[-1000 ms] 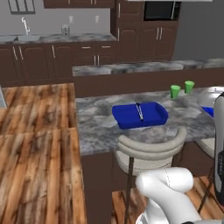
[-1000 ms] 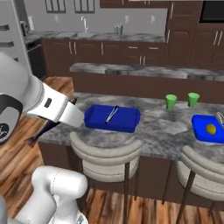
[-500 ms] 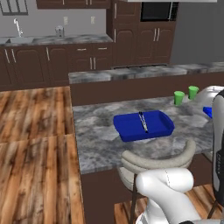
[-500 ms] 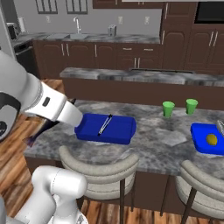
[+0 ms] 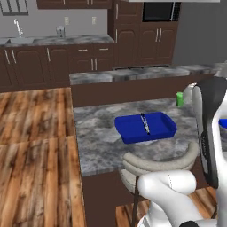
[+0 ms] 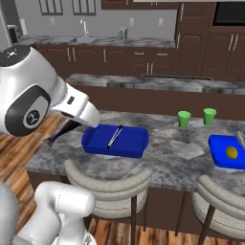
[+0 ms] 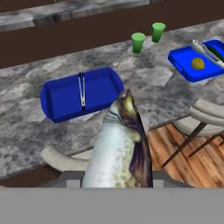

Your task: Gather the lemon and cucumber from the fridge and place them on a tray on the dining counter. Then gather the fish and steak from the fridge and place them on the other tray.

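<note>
**A:** Hand view: a silvery fish (image 7: 120, 146) stands up from the gripper (image 7: 117, 186), which is clenched on it. What changed?

**B:** Both base cameras rolled closer; the near blue tray (image 5: 145, 127) on the desk (image 5: 99, 146) looks larger than a second ago. That suggests the fish is being brought to the desk.

**A:** Differences between views?

**B:** Right base view shows the far tray (image 6: 221, 152) holding the lemon (image 6: 231, 152). Hand view adds a dark green cucumber (image 7: 214, 53) beside it.

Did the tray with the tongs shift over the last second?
No. The tray keeps its spot left of the green cups on the dining counter; the whole view shifted instead.
</note>
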